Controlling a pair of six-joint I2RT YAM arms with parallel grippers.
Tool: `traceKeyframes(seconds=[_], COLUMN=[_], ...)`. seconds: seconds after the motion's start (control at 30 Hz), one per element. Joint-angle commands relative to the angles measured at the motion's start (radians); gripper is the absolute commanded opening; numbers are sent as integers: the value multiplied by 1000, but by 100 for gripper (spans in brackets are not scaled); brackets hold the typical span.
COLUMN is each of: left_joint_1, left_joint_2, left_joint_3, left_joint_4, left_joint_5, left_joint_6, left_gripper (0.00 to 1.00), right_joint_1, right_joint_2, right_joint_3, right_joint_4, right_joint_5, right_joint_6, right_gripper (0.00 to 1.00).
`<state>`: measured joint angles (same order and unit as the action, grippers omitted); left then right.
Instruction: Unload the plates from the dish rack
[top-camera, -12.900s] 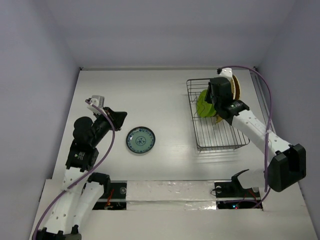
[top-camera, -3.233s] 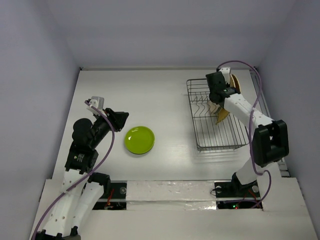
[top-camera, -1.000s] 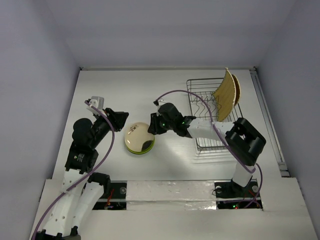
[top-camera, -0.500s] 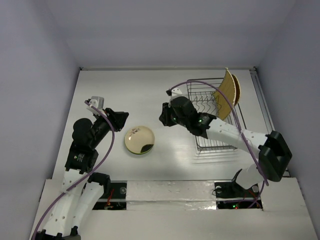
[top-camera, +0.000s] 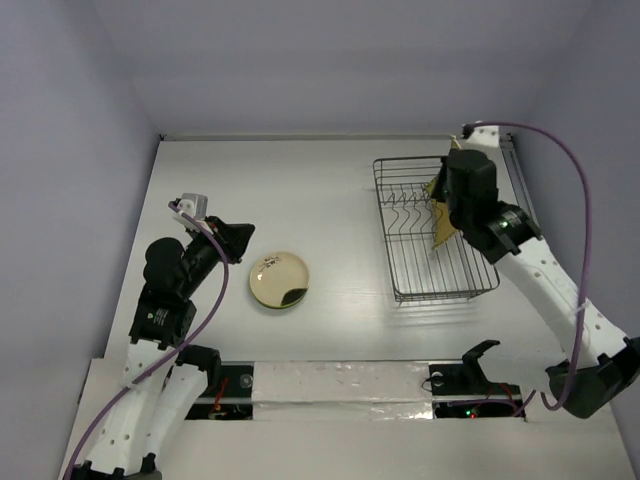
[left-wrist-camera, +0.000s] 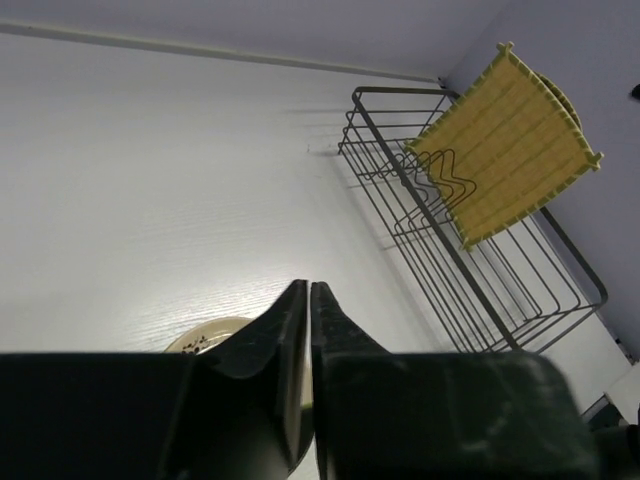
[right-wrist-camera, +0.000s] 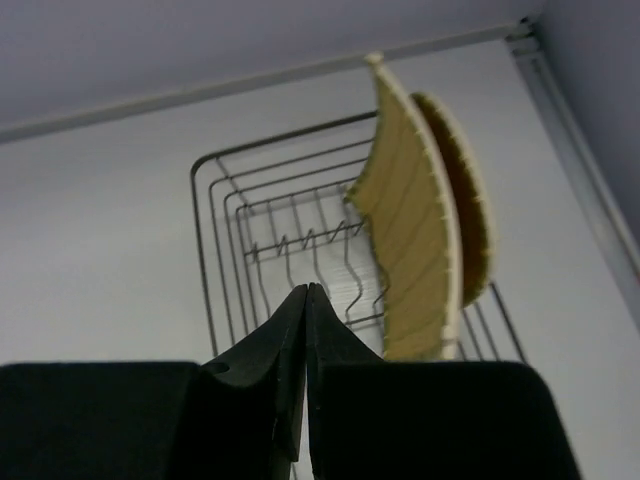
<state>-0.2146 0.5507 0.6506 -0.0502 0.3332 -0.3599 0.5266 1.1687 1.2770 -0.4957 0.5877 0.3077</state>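
As the square yellow ribbed plate (right-wrist-camera: 415, 230) stands upright at the far end of the wire dish rack (top-camera: 440, 272), the right gripper (right-wrist-camera: 306, 290) hangs near, pressed together and empty; the left gripper (left-wrist-camera: 309, 290) likewise.

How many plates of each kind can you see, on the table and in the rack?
Round cream plate with a dark patch, on the table: 1
Square yellow ribbed plate, standing in the dish rack: 1
Round tan plate, right behind the yellow one: 1
Total: 3 plates showing
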Motion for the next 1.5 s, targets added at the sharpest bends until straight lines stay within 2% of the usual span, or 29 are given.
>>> traceKeyframes(seconds=[0.0,0.03,0.1,0.13,0.2,0.23,0.33,0.43,0.93,1.07,1.23,1.33,1.4,1.47], left_joint_1=[-5,-5,-14,-14,-14,-14,-14,-14,-14,-14,-23,-23,-23,-23], left_joint_2=[-11,-9,-9,-11,-11,-12,-12,-12,-5,-1,2,5,3,3], left_joint_3=[35,35,35,35,37,37,37,37,35,35,37,37,37,35], left_joint_4=[33,33,32,30,30,29,27,29,32,33,33,33,33,33], left_joint_5=[10,9,4,4,6,6,3,0,6,7,9,9,9,10], left_joint_6=[7,9,9,9,10,10,12,10,9,9,10,9,9,9], left_gripper=[1,0,0,0,0,3,16,20,22,22,22,22,22,22], right_joint_1=[-56,-74,-129,-145,-190,-206,-260,-292,-326,-326,-335,-335,-335,-335], right_joint_2=[-6,5,25,37,49,55,85,111,216,285,304,313,324,342], right_joint_3=[110,145,179,188,197,197,188,163,119,131,124,120,120,124], right_joint_4=[-116,-133,-159,-165,-159,-153,-149,-127,-63,-67,-60,-56,-52,-50], right_joint_5=[141,146,150,150,114,98,48,27,-63,-49,-31,-28,-31,-32], right_joint_6=[-65,-77,-94,-101,-117,-122,-137,-148,-139,-136,-134,-136,-137,-137], right_gripper=[8,16,24,35,40,41,41,40,37,39,45,45,42,33])
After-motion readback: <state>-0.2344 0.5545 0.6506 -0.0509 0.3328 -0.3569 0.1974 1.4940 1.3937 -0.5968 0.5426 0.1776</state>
